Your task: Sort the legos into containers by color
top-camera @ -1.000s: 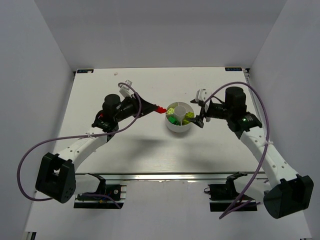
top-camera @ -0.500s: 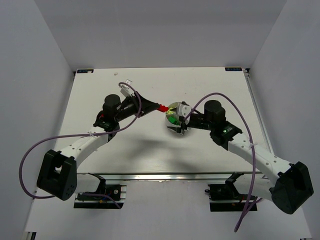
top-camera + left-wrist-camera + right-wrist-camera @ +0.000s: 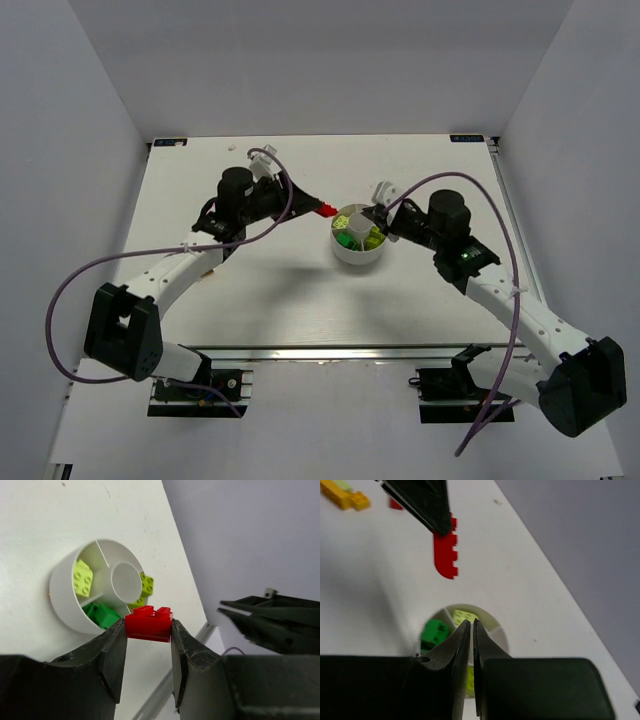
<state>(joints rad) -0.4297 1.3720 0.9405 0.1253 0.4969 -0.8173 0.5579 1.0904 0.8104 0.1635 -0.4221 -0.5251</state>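
My left fingers (image 3: 112, 655) are clamped on a red brick (image 3: 149, 624), holding it in the air just beside the white dish (image 3: 62, 597). My right fingers (image 3: 460, 650) hang over the dish, drawn almost together with only a sliver between them and nothing held. A lime brick (image 3: 82, 577) and a dark green brick (image 3: 102, 615) lie in neighbouring wedges. A yellow brick (image 3: 342, 495) lies on the desk (image 3: 520, 570).

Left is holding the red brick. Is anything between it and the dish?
Nothing visible lies between the red brick and the dish. The right gripper hovers over the dish's right side, though, and may crowd the drop.
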